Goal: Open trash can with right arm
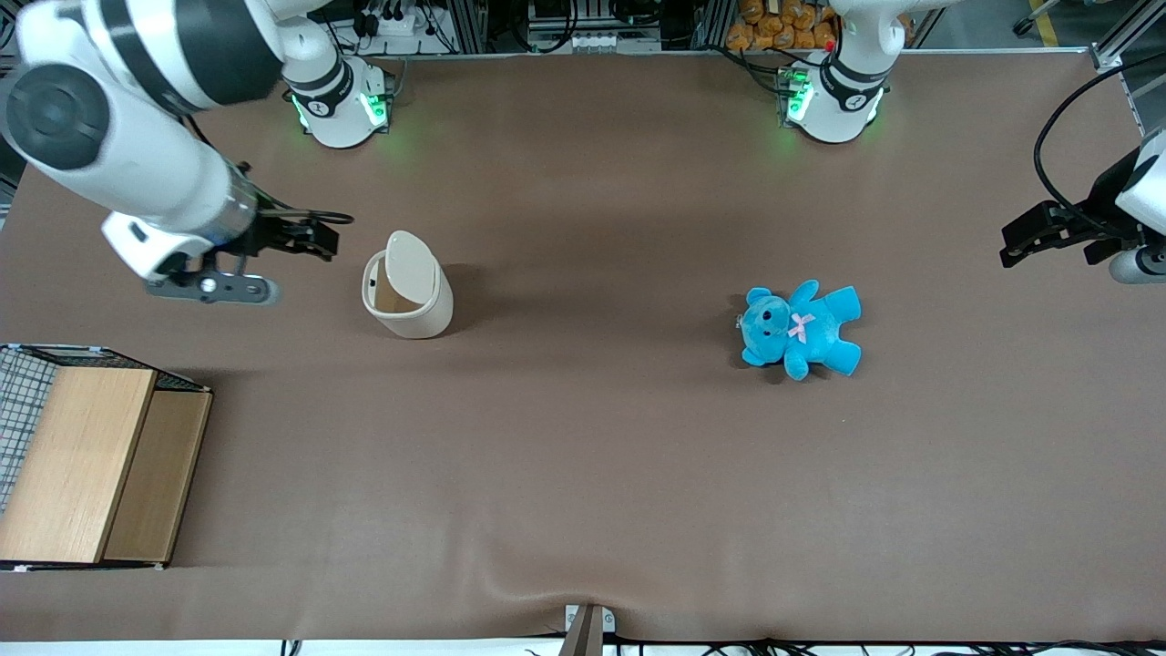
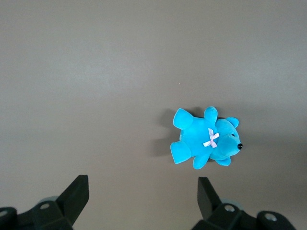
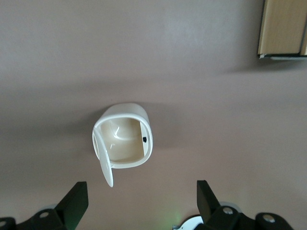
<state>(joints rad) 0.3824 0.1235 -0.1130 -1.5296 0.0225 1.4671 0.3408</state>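
The claw [image 1: 305,235] hangs above the counter [image 1: 583,474] toward the working arm's end, just beside the trash can [image 1: 407,296] but not touching it, with a strip of bare brown surface showing between the two. Its fingers [image 3: 74,203] are spread wide apart with nothing between them, and the wrist view looks straight down past them into the can. The right arm [image 1: 118,137] reaches in from the table's edge, big and white, taking up most of the room up there. The trash can stands upright with its lid [image 1: 412,264] swung up on its hinge, standing nearly on edge along one side of the rim, so the brownish inside is open to see. All around the can the counter is bare cloth, so plenty of room on every side. A wooden box with wire mesh [image 1: 86,460] sits nearer the front camera than the can, right at the counter's edge and well apart from it. The blue teddy [image 1: 802,330] lies flat, well off toward the parked arm's end.
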